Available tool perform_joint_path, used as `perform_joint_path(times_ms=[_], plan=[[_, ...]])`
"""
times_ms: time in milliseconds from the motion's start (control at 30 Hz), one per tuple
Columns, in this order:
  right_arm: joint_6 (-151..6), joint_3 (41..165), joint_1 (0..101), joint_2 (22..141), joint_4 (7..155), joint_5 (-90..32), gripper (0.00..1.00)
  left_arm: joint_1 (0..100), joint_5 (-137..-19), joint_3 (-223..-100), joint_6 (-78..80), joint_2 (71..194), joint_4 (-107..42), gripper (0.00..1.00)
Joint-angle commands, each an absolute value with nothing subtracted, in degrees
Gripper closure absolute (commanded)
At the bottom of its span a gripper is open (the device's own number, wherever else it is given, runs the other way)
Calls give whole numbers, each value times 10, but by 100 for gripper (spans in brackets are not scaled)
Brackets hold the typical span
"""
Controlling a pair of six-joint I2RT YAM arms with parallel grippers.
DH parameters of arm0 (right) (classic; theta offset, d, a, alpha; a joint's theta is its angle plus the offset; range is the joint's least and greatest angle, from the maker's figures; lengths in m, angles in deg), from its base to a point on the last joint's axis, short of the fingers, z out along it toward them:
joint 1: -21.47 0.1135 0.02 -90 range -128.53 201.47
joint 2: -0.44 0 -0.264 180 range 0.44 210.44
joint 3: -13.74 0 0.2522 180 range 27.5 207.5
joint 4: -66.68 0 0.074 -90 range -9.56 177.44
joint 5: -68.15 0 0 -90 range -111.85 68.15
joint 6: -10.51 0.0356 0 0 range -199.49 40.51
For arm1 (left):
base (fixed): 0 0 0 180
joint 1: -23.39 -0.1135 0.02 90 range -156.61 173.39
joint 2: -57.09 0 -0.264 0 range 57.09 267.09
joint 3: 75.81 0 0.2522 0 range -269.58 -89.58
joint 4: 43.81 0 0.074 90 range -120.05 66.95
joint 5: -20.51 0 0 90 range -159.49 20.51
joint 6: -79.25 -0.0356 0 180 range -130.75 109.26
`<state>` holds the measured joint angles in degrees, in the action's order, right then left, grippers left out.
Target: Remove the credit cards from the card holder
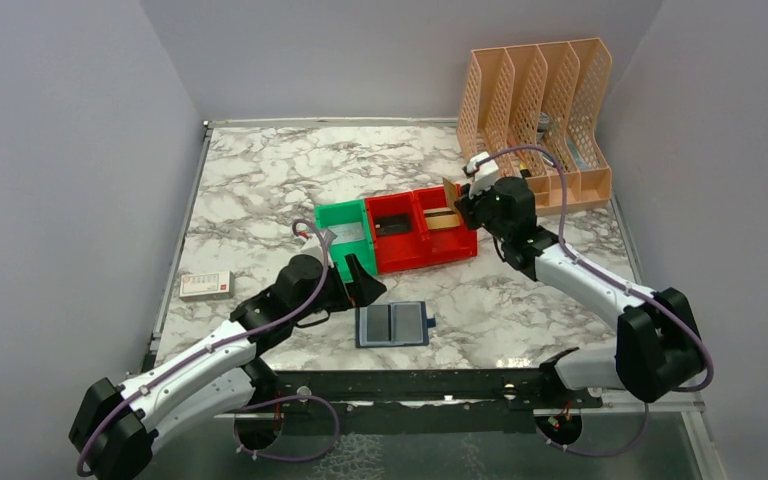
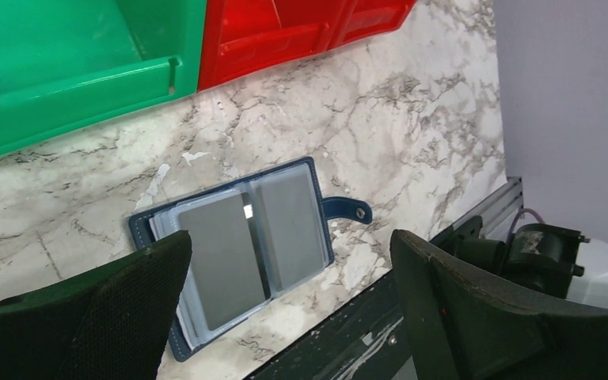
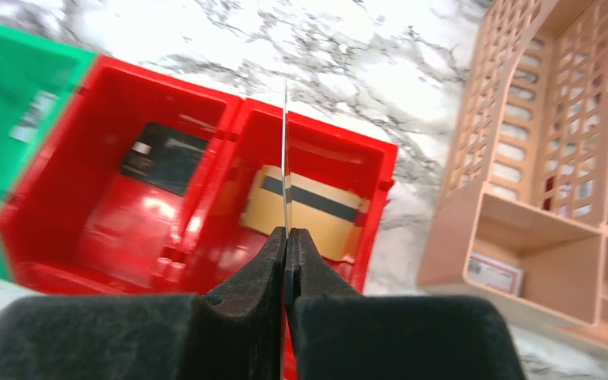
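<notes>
The navy card holder (image 1: 392, 324) lies open and flat on the marble near the front edge, its grey-blue panels up and its snap tab to the right; it also shows in the left wrist view (image 2: 237, 245). My left gripper (image 1: 363, 282) is open and empty, just above and left of it. My right gripper (image 1: 463, 207) is shut on a credit card (image 3: 286, 158), seen edge-on, held above the right red bin (image 3: 364, 150). A tan card with a dark stripe (image 3: 305, 210) lies in that bin. A dark card (image 3: 162, 158) lies in the left red bin.
A green bin (image 1: 345, 235) adjoins the red bins (image 1: 422, 228) at mid table. A peach mesh file rack (image 1: 535, 115) stands at the back right. A small white and red box (image 1: 206, 285) lies at the left. Grey walls enclose the table.
</notes>
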<state>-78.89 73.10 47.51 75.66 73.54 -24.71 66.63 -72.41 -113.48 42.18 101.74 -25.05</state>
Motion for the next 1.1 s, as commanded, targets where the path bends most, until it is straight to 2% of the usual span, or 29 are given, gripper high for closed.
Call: perform_joint_path(times_ms=[0,233,500,667,1067], plan=[[-961,709,487,797,650,-210,99,666,-719,-1159,391,1032,-232,1],[-1092,716,498,848,602,-189,99,666,-724,-1184,368,1057,-215,1],[-1188,758,499,915,657,-202,99,666,-727,-1179,371,1060,-215,1],[-1207,762,499,937,642,-208,99,666,-726,-1179,371,1054,-213,1],[-1268,793,499,987,709,-231,97,666,-737,-1182,368,1040,-214,1]])
